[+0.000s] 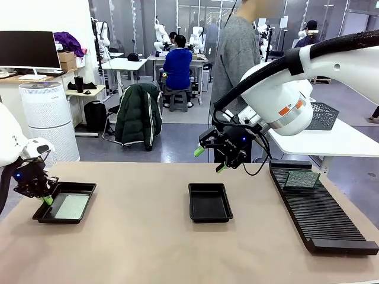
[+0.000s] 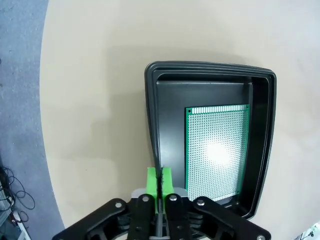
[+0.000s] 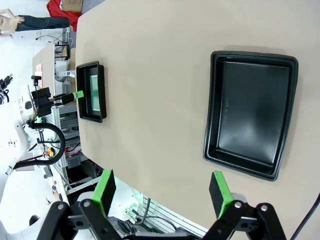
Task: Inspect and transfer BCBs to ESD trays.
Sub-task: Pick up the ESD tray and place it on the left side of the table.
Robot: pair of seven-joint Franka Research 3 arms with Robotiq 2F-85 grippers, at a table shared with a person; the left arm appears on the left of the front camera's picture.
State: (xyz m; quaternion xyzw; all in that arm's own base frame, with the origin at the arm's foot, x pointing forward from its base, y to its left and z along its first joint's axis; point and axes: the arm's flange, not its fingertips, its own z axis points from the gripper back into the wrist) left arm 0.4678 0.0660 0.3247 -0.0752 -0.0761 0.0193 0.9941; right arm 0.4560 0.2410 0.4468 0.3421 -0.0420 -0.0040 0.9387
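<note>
Left pincer [image 2: 160, 179], pressed together, hangs at the rim of a shallow black plastic tray [image 2: 151, 120] holding a flat green circuit board [image 2: 216, 150]; right pincer [image 3: 162, 187] is spread.

A tan table [image 1: 148, 248] spans the foreground, with a long black ribbed rack [image 1: 320, 216] lying along its right side. Across it stands a person in a grey sweater [image 1: 234, 56]. Farther back a dark green jacket [image 1: 139, 115] hangs over a chair and a person in blue [image 1: 177, 68] sits at a white desk. At left a white air purifier [image 1: 46, 115] stands below a dark monitor [image 1: 29, 50]
</note>
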